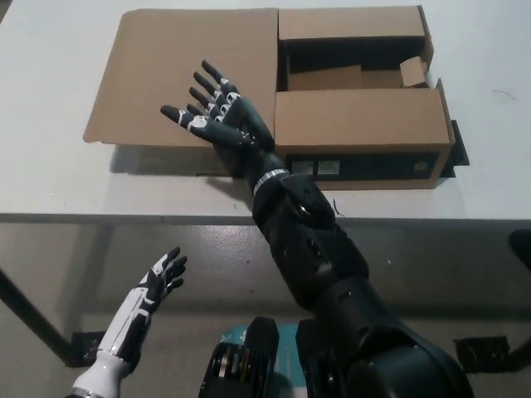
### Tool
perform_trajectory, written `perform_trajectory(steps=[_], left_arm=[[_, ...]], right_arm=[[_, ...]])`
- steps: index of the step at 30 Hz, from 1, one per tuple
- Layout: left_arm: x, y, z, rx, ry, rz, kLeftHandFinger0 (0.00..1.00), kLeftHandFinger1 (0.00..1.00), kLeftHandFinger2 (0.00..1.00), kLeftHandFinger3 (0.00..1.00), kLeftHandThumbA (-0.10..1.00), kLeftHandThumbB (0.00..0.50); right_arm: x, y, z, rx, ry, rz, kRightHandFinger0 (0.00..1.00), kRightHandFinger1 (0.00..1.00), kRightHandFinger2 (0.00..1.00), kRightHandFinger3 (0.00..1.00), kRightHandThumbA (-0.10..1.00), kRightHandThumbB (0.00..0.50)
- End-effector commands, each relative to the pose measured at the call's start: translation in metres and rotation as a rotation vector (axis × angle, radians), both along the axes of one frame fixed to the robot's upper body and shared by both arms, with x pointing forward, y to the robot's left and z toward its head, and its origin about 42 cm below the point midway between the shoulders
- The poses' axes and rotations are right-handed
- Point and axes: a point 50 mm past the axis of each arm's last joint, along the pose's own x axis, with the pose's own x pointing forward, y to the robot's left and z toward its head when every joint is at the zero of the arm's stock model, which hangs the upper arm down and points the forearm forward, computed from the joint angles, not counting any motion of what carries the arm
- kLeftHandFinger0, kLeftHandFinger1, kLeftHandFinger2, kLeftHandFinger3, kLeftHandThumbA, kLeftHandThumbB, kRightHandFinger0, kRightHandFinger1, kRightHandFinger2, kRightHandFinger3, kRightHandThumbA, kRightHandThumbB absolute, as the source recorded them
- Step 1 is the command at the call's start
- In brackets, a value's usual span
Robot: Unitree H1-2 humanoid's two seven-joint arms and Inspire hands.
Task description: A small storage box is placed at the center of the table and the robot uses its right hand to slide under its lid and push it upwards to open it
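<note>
On the table, the cardboard box lies long side left-right, lid flat leftward under the spread, empty right hand; left hand hangs low, fingers apart.

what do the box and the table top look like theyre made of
Box: looks like plain brown cardboard, matt, with folded flaps and thin cut edges. Table: smooth white top with a faint sheen, probably laminate or painted board; the pictures leave that open.

Black right hand spread over the storage box's flat-open lid.
</note>
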Motion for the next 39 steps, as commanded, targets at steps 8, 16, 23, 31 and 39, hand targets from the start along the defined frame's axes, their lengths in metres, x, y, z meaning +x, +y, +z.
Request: perform_trajectory(steps=[8, 16, 23, 31, 39], left_arm=[[0.002, -0.002, 0.006, 0.018, -0.027, -0.04, 1.0, 1.0, 1.0, 1.0, 1.0, 0.337], [0.004, 0.0, 0.006, 0.012, -0.023, -0.041, 1.0, 1.0, 1.0, 1.0, 1.0, 0.321], [0.001, 0.001, 0.005, 0.013, -0.015, -0.025, 1.0, 1.0, 1.0, 1.0, 1.0, 0.314], [0.005, 0.002, 0.004, -0.003, -0.028, -0.025, 1.0, 1.0, 1.0, 1.0, 1.0, 0.314], [-0.005, 0.007, 0.001, -0.01, -0.027, -0.02, 1.0, 1.0, 1.0, 1.0, 1.0, 0.295]], right_arm=[[-0.003, -0.018, 0.133, 0.107, -0.368, 0.01, 1.0, 1.0, 1.0, 1.0, 1.0, 0.33], [-0.062, -0.093, 0.237, 0.138, -0.752, -0.08, 1.0, 1.0, 1.0, 1.0, 1.0, 0.369], [-0.127, -0.194, 0.246, -0.06, -1.061, -0.335, 1.0, 1.0, 1.0, 1.0, 1.0, 0.357], [-0.194, -0.269, 0.194, -0.265, -1.14, -0.491, 1.0, 1.0, 1.0, 1.0, 1.0, 0.354], [-0.238, -0.301, 0.125, -0.378, -1.034, -0.566, 1.0, 1.0, 1.0, 1.0, 1.0, 0.358]])
